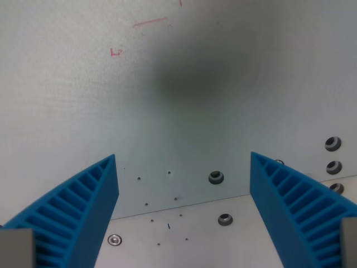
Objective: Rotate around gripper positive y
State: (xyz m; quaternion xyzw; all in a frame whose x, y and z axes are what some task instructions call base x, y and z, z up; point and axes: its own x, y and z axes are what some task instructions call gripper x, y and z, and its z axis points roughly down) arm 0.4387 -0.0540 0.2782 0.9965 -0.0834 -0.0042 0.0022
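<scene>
My gripper [183,159] is open, with nothing between its two blue ribbed fingers. One finger [78,215] rises from the wrist view's lower left, the other finger [298,206] from the lower right. Beneath them lies a pale grey table surface [184,111], seen from close above. A dark soft shadow [195,78] falls on the surface ahead of the fingers.
Faint red pen marks [149,23] sit near the top of the view. A seam [184,205] crosses the surface between the fingers, with several bolt holes [216,177] and a screw [114,240] near it. More holes [333,143] line the right edge.
</scene>
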